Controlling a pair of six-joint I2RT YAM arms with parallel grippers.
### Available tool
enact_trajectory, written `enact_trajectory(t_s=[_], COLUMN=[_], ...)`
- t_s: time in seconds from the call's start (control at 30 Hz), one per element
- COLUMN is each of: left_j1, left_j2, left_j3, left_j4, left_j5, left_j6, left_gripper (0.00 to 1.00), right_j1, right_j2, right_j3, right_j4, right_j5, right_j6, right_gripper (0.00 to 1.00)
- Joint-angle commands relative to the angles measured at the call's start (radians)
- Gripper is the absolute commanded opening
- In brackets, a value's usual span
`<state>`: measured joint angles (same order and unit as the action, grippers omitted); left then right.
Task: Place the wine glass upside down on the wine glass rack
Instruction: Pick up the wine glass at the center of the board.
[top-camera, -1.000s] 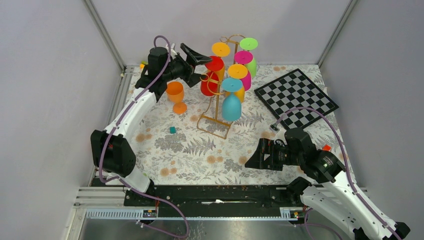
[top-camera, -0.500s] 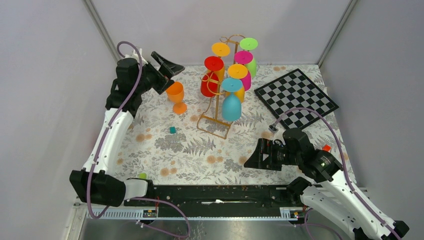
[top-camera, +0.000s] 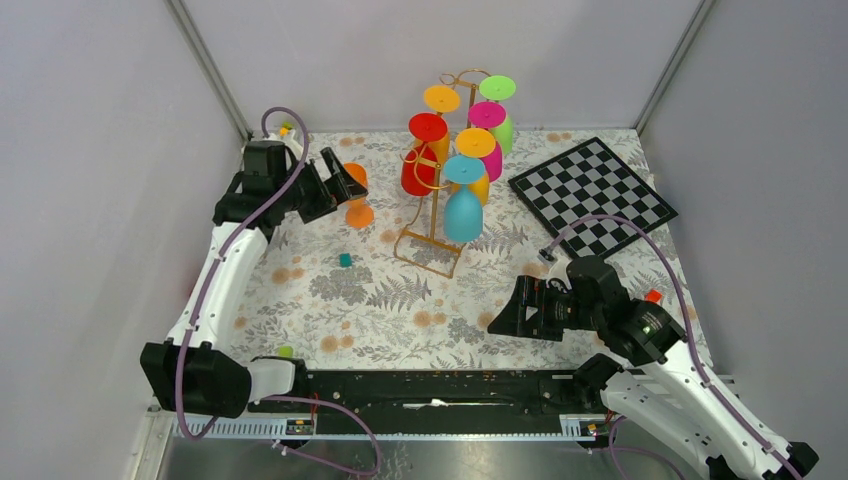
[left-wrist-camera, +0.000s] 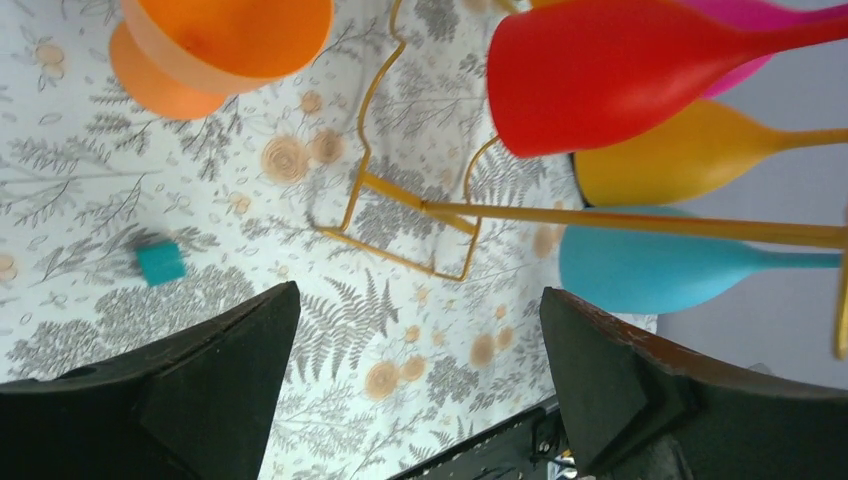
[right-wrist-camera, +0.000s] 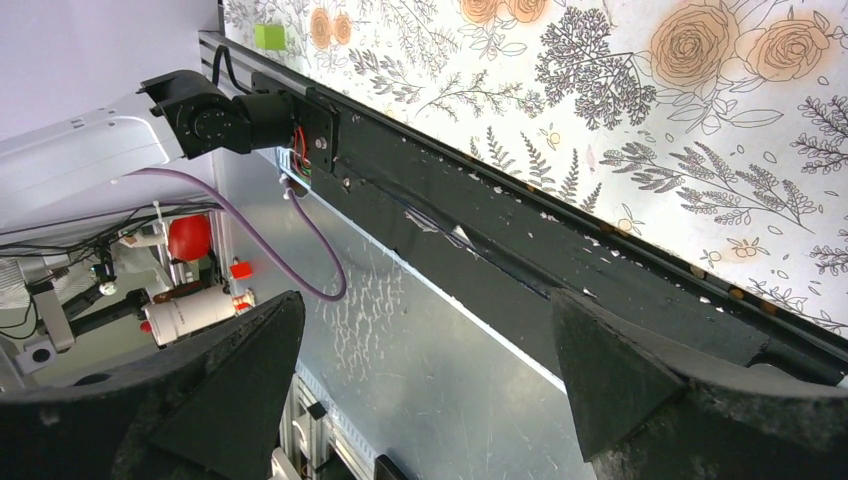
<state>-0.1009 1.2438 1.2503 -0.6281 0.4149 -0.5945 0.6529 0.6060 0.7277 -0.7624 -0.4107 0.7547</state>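
Observation:
An orange wine glass (top-camera: 357, 196) stands upright on the floral cloth, left of the gold wire rack (top-camera: 437, 215). In the left wrist view its bowl (left-wrist-camera: 235, 40) is at the top left. Several coloured glasses hang upside down on the rack, among them a red one (top-camera: 420, 155) and a teal one (top-camera: 462, 205). The rack's wavy base (left-wrist-camera: 385, 215) shows in the left wrist view. My left gripper (top-camera: 340, 185) is open and empty, just left of the orange glass. My right gripper (top-camera: 505, 312) is open and empty, low at the near right.
A checkerboard (top-camera: 592, 195) lies at the back right. A small teal cube (top-camera: 345, 260) lies on the cloth near the rack, also in the left wrist view (left-wrist-camera: 160, 263). A red block (top-camera: 653, 296) and a green piece (top-camera: 284, 351) lie near the edges.
My left arm has pulled back from the rack's top left and come down, to the left side of the orange glass. The right arm has barely moved.

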Motion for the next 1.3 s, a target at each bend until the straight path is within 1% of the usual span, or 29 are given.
enact_trajectory(t_s=[0.0, 0.1, 0.2, 0.4, 0.5, 0.67, 0.73, 0.8, 0.97, 1.17, 1.27], left_j1=[0.002, -0.010, -0.027, -0.097, -0.139, -0.167, -0.170, -0.171, -0.174, -0.175, -0.177], left_j2=[0.029, 0.073, 0.113, 0.244, 0.319, 0.455, 0.498, 0.535, 0.605, 0.626, 0.642], left_j3=[0.078, 0.140, 0.204, 0.395, 0.481, 0.575, 0.598, 0.625, 0.661, 0.637, 0.612], left_j4=[-0.120, -0.181, -0.206, -0.297, -0.341, -0.386, -0.387, -0.385, -0.383, -0.368, -0.367], left_j5=[-0.003, -0.028, -0.083, -0.254, -0.331, -0.407, -0.411, -0.410, -0.424, -0.477, -0.486], left_j6=[0.139, 0.177, 0.205, 0.291, 0.324, 0.345, 0.357, 0.368, 0.386, 0.418, 0.424], left_gripper=[0.96, 0.91, 0.87, 0.80, 0.79, 0.77, 0.74, 0.68, 0.65, 0.63, 0.58], right_j1=[0.003, 0.003, 0.003, 0.003, 0.004, 0.003, 0.003, 0.003, 0.003, 0.003, 0.004], right_j2=[-0.015, -0.027, -0.029, -0.030, -0.026, -0.020, -0.018, -0.014, -0.014, -0.023, -0.015], right_j3=[-0.010, -0.021, -0.022, -0.027, -0.027, -0.027, -0.027, -0.019, -0.026, -0.026, -0.023], right_j4=[0.032, 0.029, 0.026, 0.031, 0.030, 0.031, 0.027, 0.012, 0.000, -0.001, -0.002], right_j5=[0.005, 0.007, 0.006, 0.013, 0.014, 0.015, 0.012, 0.017, 0.018, 0.023, 0.017], right_j6=[0.024, 0.028, 0.023, 0.034, 0.032, 0.032, 0.023, 0.011, 0.008, 0.014, 0.010], right_gripper=[0.98, 0.98, 0.98, 0.98, 0.98, 0.98, 0.98, 0.98, 0.98, 0.98, 0.98])
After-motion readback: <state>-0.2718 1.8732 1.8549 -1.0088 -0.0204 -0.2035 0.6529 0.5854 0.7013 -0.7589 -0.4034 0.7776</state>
